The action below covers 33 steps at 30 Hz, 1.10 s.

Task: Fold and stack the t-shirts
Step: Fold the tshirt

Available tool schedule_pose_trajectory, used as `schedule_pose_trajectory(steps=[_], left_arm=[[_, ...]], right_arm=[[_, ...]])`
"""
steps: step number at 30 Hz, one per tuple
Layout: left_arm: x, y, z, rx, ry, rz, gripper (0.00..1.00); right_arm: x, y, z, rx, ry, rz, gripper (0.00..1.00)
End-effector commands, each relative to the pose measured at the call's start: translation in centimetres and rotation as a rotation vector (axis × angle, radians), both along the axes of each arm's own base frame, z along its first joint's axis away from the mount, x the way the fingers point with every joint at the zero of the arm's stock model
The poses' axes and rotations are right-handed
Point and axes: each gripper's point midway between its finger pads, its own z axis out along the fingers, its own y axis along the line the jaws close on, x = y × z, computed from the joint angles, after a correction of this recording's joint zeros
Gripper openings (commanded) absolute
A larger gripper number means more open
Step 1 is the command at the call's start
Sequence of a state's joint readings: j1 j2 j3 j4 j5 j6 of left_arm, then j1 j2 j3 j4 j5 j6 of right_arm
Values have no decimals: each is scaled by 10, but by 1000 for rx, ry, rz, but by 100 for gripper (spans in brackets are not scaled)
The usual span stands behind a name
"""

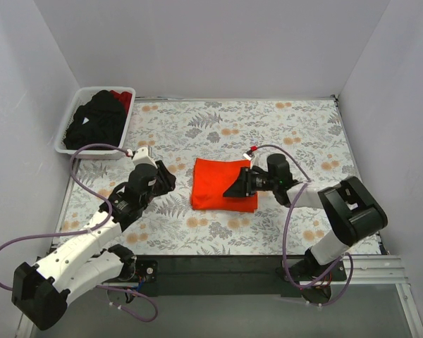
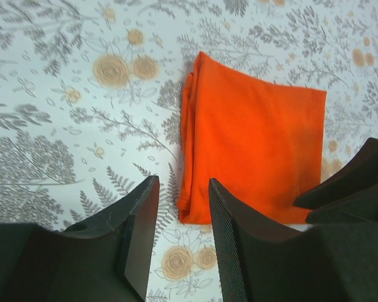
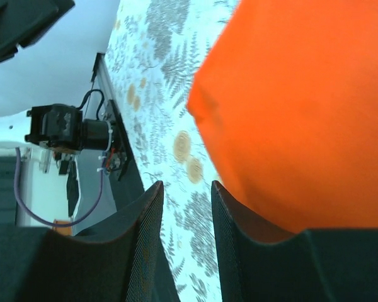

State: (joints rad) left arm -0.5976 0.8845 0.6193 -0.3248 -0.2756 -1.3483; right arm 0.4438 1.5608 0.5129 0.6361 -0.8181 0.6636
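Note:
The bright orange t-shirt [image 1: 215, 183] lies folded into a flat rectangle in the middle of the table; it also shows in the left wrist view [image 2: 258, 145] and the right wrist view [image 3: 302, 94]. My left gripper [image 1: 168, 177] [image 2: 183, 189] is open and empty, raised over the table just left of the shirt's near left corner. My right gripper [image 1: 237, 187] [image 3: 186, 189] is open and empty at the shirt's right part, one finger over the cloth. Black t-shirts [image 1: 94, 121] and a dark red one [image 1: 123, 98] lie heaped in the basket.
The white plastic basket [image 1: 92, 153] stands at the back left against the wall. The table carries a floral-patterned cover [image 1: 296, 127]. White walls close in the left, back and right sides. The right gripper's fingers [image 2: 353, 182] show in the left wrist view.

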Motion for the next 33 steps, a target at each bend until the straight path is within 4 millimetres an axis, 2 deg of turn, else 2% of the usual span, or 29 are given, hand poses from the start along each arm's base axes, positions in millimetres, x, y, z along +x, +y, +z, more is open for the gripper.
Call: schedule_pose_trajectory(steps=[1,5,7,10,12,14,15,16,18,20,21,22,24,25,29,30,31,33], left_arm=[[11,24,21,129,-81,59,36],[10,29,16,148,-97,63,37],[7,25,8,124,-95,46,37],[8,23,13,118,-104,41,39],[9,23,10,126,-99,38,39],[9,19,9,116,-90,24,40],[9,17,5,116,-78,12,41],[8,14,5,110,-75,-2,41],[10,14,2,128,-66,-5,44],[11,15,1,144,-65,-1,47],[12,17,2,154,-68,-2,53],[13,18,1,161,-67,3,56],[13,23,1,179,-70,18,63],[13,24,5,178,-81,21,68],[12,39,12,225,-113,67,79],[14,46,15,249,-123,97,82],[14,51,17,270,-130,111,88],[12,59,20,294,-138,136,92]], right_arm=[[1,38,8,15,-14,55,43],[2,55,-19,-34,35,53,43],[2,57,-38,-66,67,54,43],[2,57,-53,-93,76,55,42],[-1,56,-51,-94,85,63,41],[-1,55,-32,-84,37,69,41],[-2,48,-37,-147,55,43,41],[3,44,-22,-169,-31,37,41],[18,29,-19,-280,-93,-45,42],[16,5,-17,-401,-110,-94,43],[26,-10,-21,-483,-130,-173,46],[20,-25,-18,-544,-113,-203,48],[26,-49,-19,-640,-132,-294,52],[21,-62,-17,-675,-117,-314,54],[18,-87,-15,-714,-96,-371,60],[18,-90,-15,-717,-98,-380,68],[19,-92,-12,-711,-107,-388,71],[19,-92,-12,-706,-106,-382,73]])
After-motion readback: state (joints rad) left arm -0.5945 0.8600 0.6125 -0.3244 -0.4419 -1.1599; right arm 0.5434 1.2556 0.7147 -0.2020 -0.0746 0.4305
